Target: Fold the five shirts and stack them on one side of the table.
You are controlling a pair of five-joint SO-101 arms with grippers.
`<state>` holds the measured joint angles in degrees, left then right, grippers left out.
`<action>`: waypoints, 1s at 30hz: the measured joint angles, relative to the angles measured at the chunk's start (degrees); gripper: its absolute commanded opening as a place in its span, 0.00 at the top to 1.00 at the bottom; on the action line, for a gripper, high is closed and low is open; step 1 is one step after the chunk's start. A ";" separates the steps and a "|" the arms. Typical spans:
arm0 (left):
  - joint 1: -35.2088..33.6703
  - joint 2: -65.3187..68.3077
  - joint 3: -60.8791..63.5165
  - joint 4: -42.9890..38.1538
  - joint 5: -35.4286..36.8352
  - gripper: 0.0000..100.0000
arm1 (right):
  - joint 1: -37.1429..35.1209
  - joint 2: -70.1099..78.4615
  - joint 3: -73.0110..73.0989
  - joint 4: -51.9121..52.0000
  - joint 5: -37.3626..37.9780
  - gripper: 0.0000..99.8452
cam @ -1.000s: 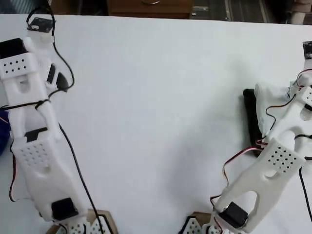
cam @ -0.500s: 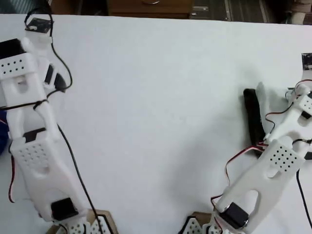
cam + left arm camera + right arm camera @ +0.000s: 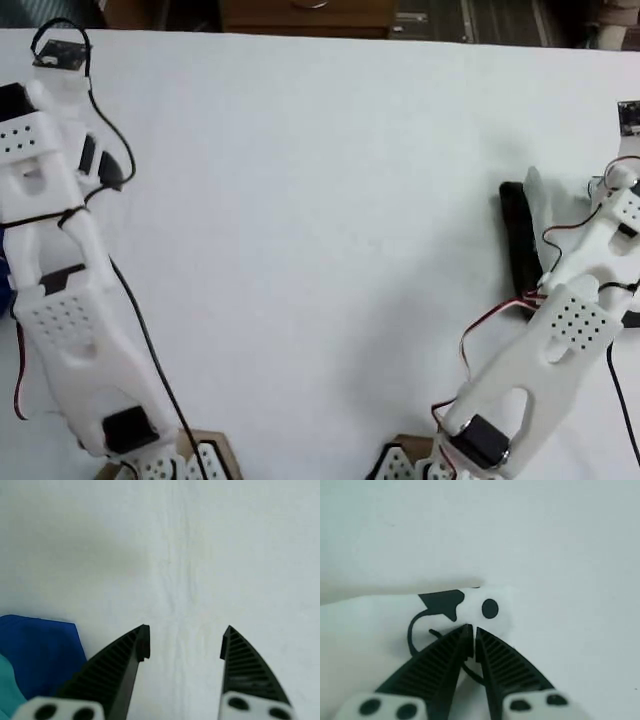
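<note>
The white table (image 3: 320,200) is one broad bare stretch through its middle, with both arms out at its sides. The left arm runs along the left edge in the high view. Its left hand (image 3: 185,630) is wide open, holding nothing, with plain table cloth showing between its two black fingers. Just beside that hand, at the table's edge, lies the corner of a blue shirt (image 3: 40,650), and a teal shirt (image 3: 7,692) peeks out against it; neither touches the fingers. A sliver of the blue shows at the left border in the high view too. The right arm is over by the right edge. The right hand (image 3: 471,630) is closed to a thin slit, its tips pinching the fabric of a white shirt (image 3: 370,630) that carries black printed shapes. That shirt lies flat on the table near the right edge, its border a soft ridge just past the fingertips, with bare cloth beyond it.
</note>
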<state>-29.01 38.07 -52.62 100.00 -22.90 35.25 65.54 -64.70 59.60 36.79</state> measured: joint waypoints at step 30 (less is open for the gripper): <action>-42.20 0.00 -15.65 -5.80 -2.90 0.75 | -13.98 -9.49 -0.09 35.16 -3.96 0.98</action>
<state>-71.21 38.07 -68.26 94.20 -25.80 21.27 56.04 -64.79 94.77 32.84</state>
